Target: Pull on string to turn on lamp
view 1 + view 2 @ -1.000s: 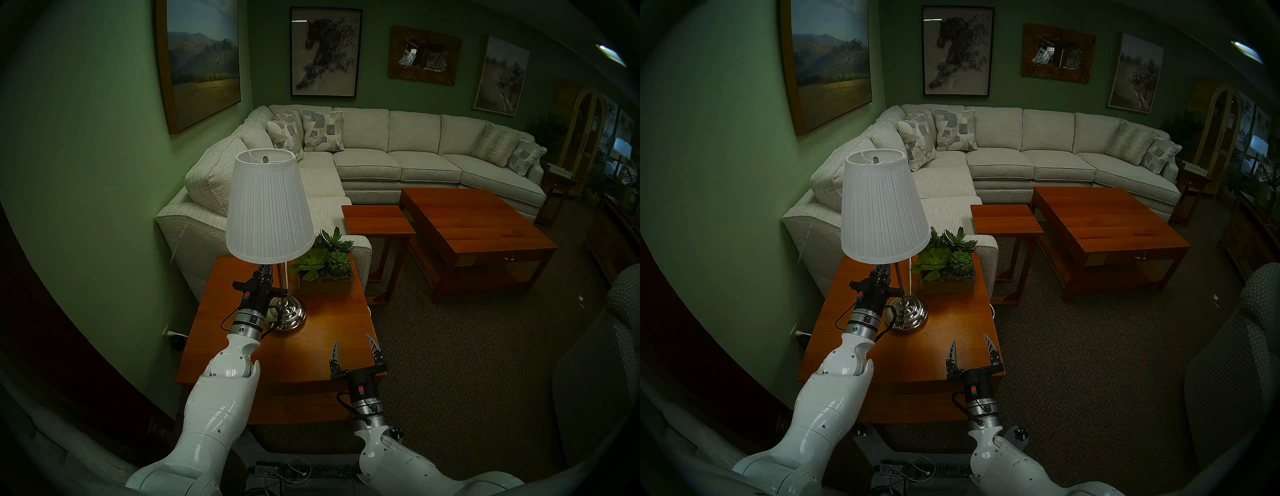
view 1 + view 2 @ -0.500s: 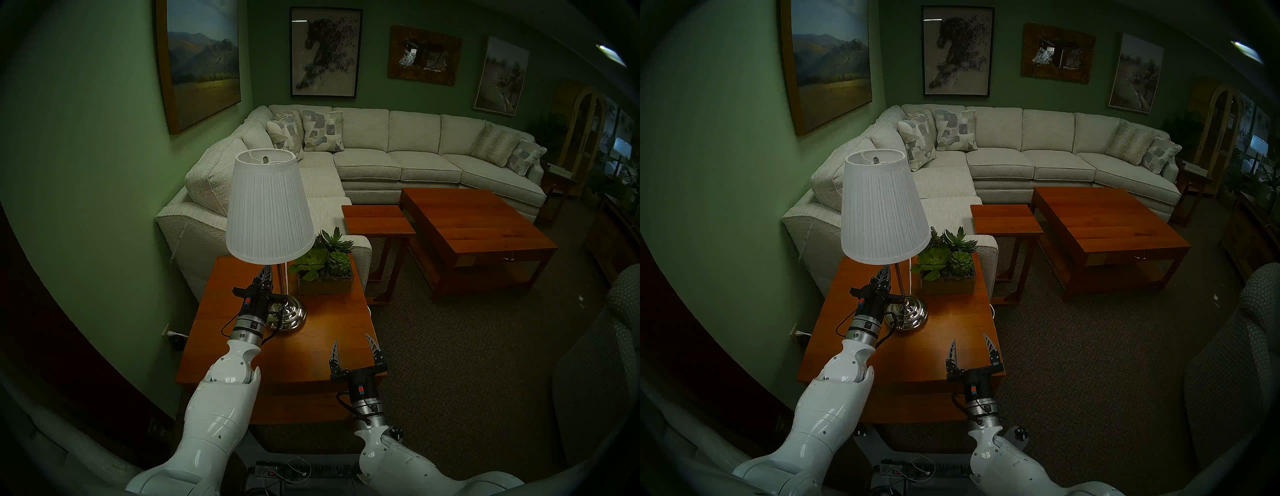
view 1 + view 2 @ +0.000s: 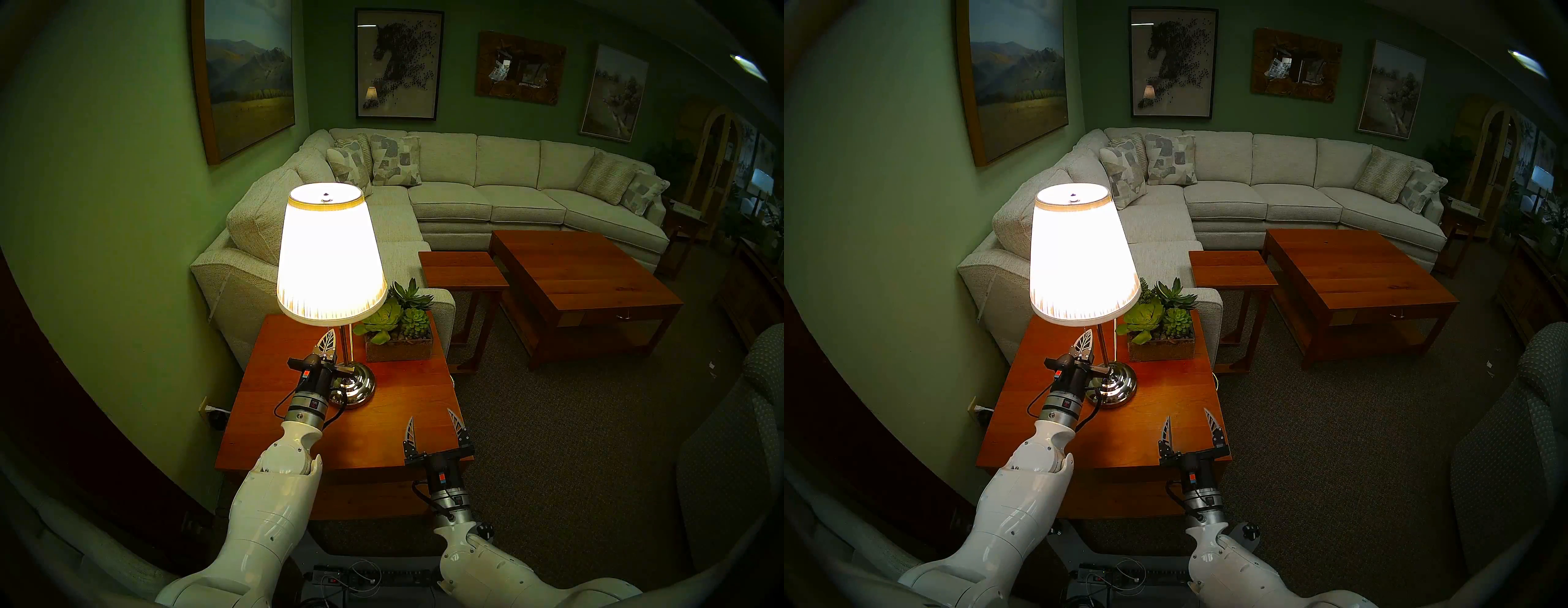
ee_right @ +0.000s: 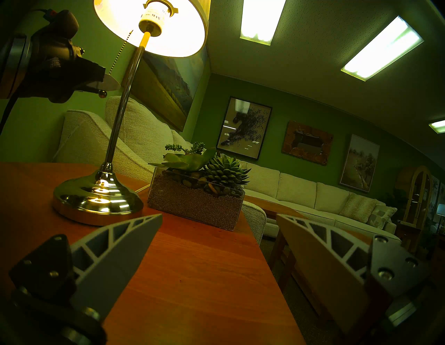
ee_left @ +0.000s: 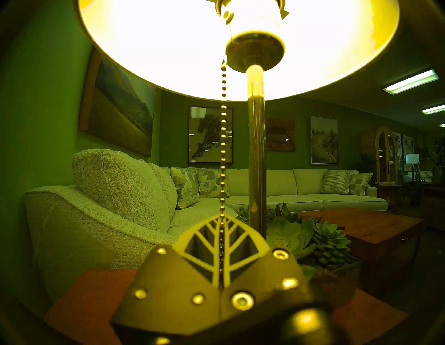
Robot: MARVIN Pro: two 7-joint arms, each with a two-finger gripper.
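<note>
On lamp [image 4: 149, 26] socket, unreadable label.

The lamp [image 5: 240, 36] is lit; the underside of its shade glows bright across the top of the view, and its pole [image 5: 257, 156] runs straight down from the socket. The beaded string [image 5: 223, 149] hangs taut just left of the pole, apart from it, and enters between the two fingers of the left gripper [image 5: 220, 255], which are pressed together on it. Behind stand a pale sofa [image 5: 120, 204] with cushions, a potted succulent [image 5: 325, 241] right of the pole, and framed pictures [image 5: 210, 135] on a green wall.
</note>
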